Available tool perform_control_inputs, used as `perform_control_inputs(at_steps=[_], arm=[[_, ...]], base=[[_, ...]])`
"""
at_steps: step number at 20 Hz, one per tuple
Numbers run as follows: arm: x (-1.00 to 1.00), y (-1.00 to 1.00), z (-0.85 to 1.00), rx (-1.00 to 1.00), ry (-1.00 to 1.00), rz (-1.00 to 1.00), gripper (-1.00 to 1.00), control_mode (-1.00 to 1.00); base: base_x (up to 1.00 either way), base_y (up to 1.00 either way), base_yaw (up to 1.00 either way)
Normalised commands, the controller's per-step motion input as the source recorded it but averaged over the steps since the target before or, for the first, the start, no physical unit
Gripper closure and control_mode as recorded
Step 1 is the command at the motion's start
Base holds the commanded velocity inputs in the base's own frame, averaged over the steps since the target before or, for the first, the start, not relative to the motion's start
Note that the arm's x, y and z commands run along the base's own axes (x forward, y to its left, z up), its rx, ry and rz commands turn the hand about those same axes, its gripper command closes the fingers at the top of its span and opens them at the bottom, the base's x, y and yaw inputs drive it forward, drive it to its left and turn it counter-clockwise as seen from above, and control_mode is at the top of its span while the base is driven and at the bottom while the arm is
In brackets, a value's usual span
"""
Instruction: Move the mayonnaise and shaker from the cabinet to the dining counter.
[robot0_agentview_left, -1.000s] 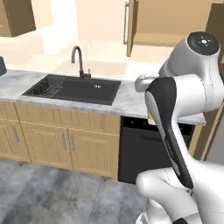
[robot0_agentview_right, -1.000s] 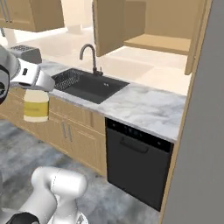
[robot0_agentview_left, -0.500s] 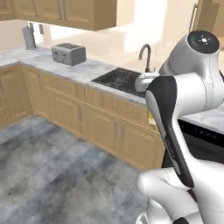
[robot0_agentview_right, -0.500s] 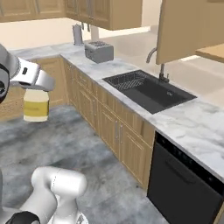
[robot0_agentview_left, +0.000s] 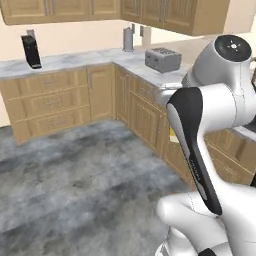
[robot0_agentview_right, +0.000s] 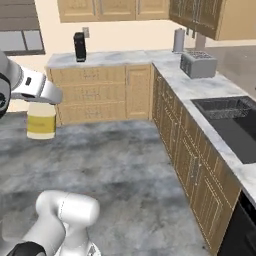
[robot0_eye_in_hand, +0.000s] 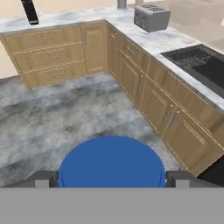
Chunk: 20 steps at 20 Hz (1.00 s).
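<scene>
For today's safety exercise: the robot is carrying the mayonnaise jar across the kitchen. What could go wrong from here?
1. The gripper holds the mayonnaise high above the grey floor, with nothing under it; if it slipped during a turn, it would probably fall to the floor.
2. The corner counter with the toaster stands well away across open floor, but driving too close to it might knock the jar against it.

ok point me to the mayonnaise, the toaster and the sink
mayonnaise (robot0_agentview_right: 41, 121), right base view, on the pale-yellow side of the jar.
toaster (robot0_agentview_right: 198, 64), right base view, on its grey side face.
sink (robot0_eye_in_hand: 202, 64), hand view, on the black basin floor.
</scene>
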Motion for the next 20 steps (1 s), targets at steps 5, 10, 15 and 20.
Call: perform_control_inputs(at_steps=[5, 10, 15, 20], arm=[[0.0, 0.0, 0.0, 0.0, 0.0, 0.0, 1.0, 1.0], [0.0, 0.0, 0.0, 0.0, 0.0, 0.0, 1.0, 1.0], [0.0, 0.0, 0.0, 0.0, 0.0, 0.0, 1.0, 1.0], [0.0, 0.0, 0.0, 0.0, 0.0, 0.0, 1.0, 1.0]], base=[[0.48, 0.0, 0.61], [0.92, 0.0, 0.42], [1.0, 0.0, 0.22], [1.0, -0.03, 0.24]])
